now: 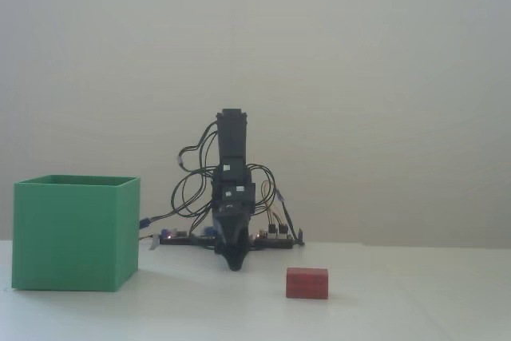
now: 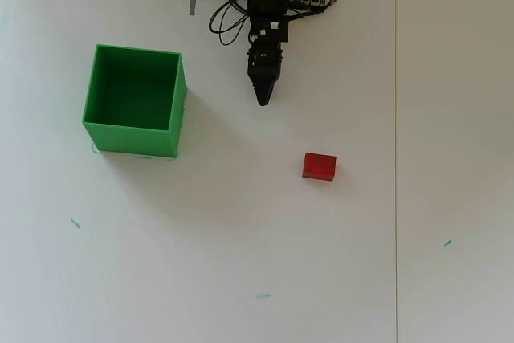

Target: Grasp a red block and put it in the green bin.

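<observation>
While the red block sits alone mid-frame on the counter, the claw points down near the arm's base, clenched and empty; the green bin stands at upper left.

No readable text, labels, brands or numbers in either view. Green bin and red block have plain faces. Small white patches on the arm are too blurred to read. Short teal marks on the worktop are plain dashes, not characters.
</observation>
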{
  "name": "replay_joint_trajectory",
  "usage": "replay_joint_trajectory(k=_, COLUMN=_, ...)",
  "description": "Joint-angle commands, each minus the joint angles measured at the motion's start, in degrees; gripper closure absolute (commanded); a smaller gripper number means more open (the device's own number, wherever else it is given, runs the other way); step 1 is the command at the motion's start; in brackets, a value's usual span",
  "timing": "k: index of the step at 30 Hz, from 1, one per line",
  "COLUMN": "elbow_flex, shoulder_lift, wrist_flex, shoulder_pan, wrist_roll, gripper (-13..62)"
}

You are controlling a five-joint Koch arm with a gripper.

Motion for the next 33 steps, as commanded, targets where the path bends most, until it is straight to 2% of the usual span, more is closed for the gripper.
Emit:
replay_joint_trajectory(k=1, elbow_flex=3.34, shoulder_lift=3.52, wrist_flex=2.81, shoulder_pan=-0.26, wrist_roll=-0.09, gripper=15.8)
replay_joint_trajectory(k=33, elbow_flex=3.43, shoulder_lift=4.39, wrist_flex=2.90, shoulder_pan=-0.53, wrist_roll=0.00, gripper=16.2)
